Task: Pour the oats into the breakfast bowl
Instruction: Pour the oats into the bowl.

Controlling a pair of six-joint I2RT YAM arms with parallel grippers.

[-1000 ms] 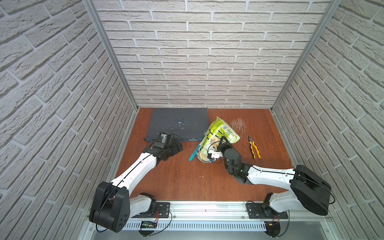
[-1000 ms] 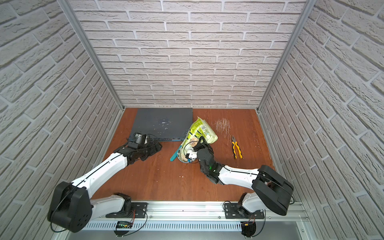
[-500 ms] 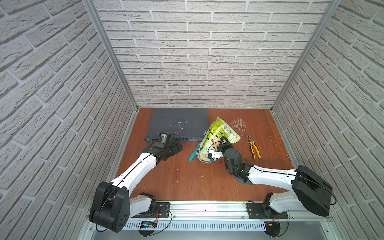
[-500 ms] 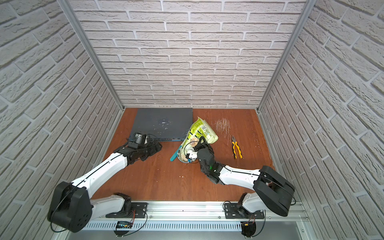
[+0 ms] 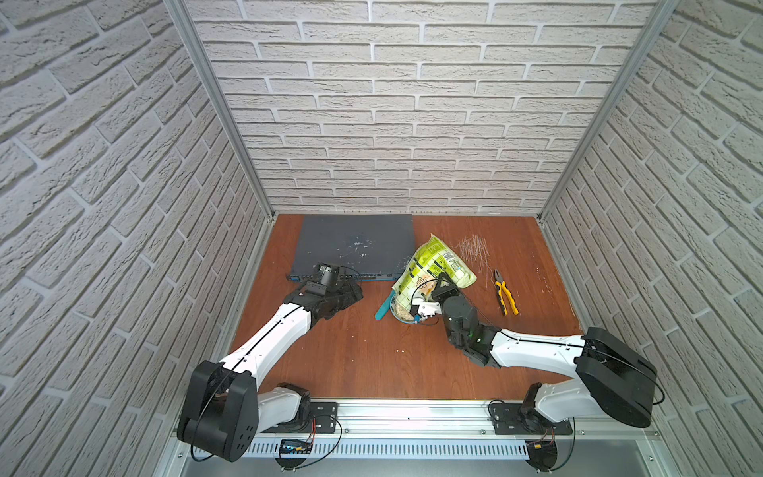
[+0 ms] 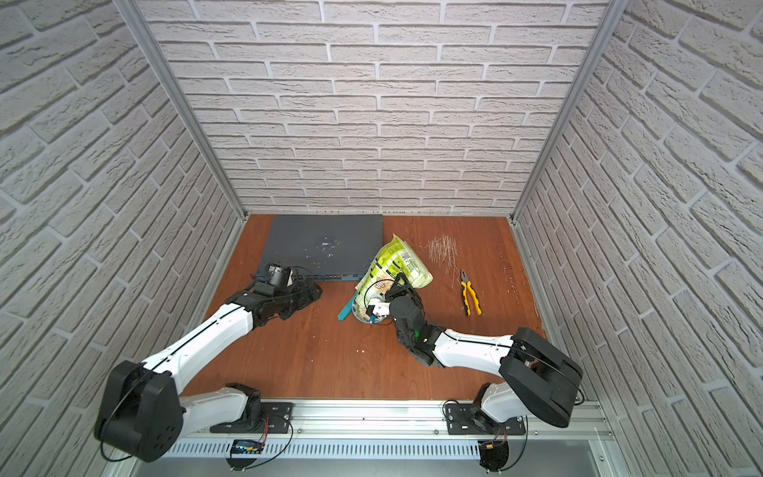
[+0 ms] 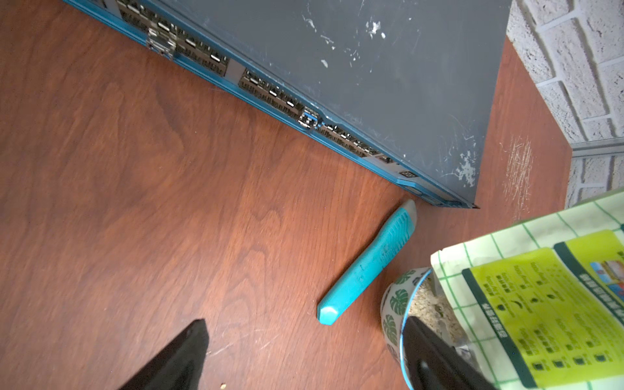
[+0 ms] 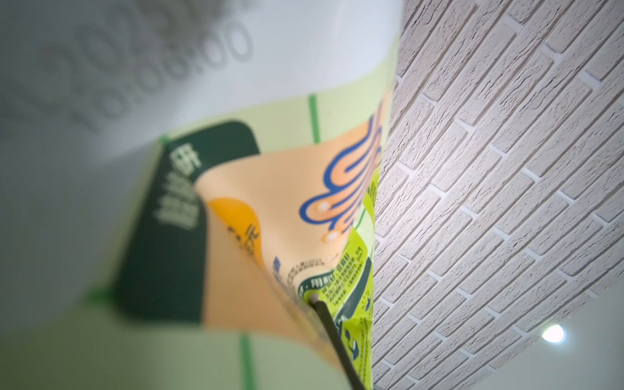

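Note:
The green oats pouch point(image 5: 437, 264) point(image 6: 396, 264) is tipped over, its checkered open end down in the breakfast bowl point(image 5: 402, 317) point(image 6: 363, 319). My right gripper point(image 5: 441, 285) point(image 6: 398, 285) is shut on the pouch's lower half, and the pouch point(image 8: 270, 219) fills the right wrist view. In the left wrist view, pale oats point(image 7: 435, 310) lie in the leaf-printed bowl point(image 7: 393, 304) under the pouch mouth point(image 7: 540, 304). My left gripper point(image 5: 355, 293) point(image 6: 313, 295) point(image 7: 304, 324) is open and empty, low over the table left of the bowl.
A teal utility knife point(image 5: 384, 307) point(image 7: 368, 263) lies against the bowl's left side. A flat grey network switch point(image 5: 355, 243) sits at the back left. Yellow-handled pliers point(image 5: 505, 293) and a patch of pale scratches in the table top lie to the right. A few stray flakes dot the table.

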